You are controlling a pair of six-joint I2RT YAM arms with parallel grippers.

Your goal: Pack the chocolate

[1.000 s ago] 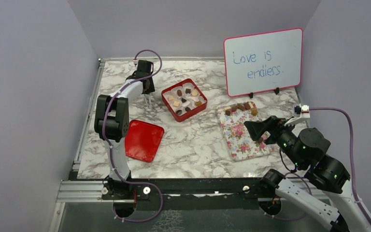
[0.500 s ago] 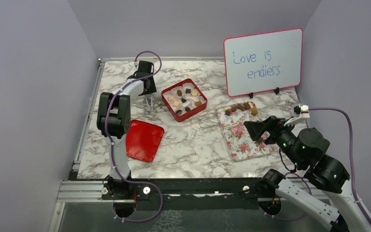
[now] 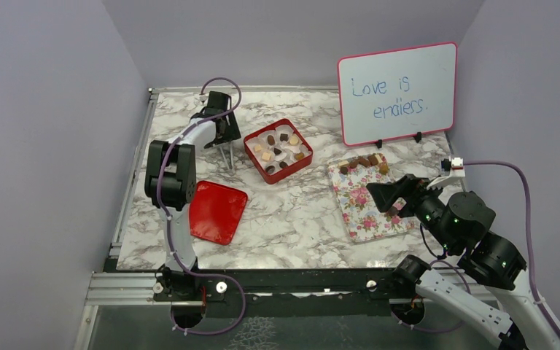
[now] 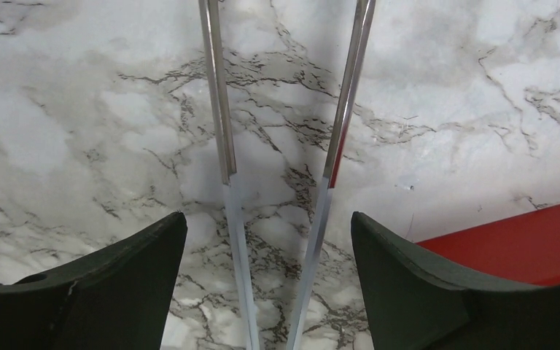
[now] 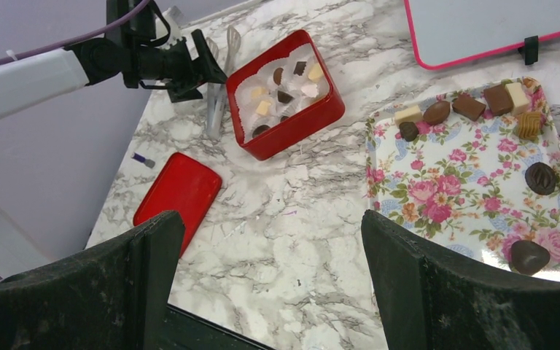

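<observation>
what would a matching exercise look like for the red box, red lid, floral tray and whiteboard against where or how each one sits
Things
1. red box
2. red lid
3. floral tray
4. whiteboard

States
a. stands upright at the far right
b. lies flat at the near left, nothing on it
c. holds white paper cups
d. chocolate pieces along its far edge

Pairs: 1-c, 2-b, 3-d, 4-a

Chocolate (image 3: 364, 161) lines the far edge of the floral tray (image 3: 368, 213).
</observation>
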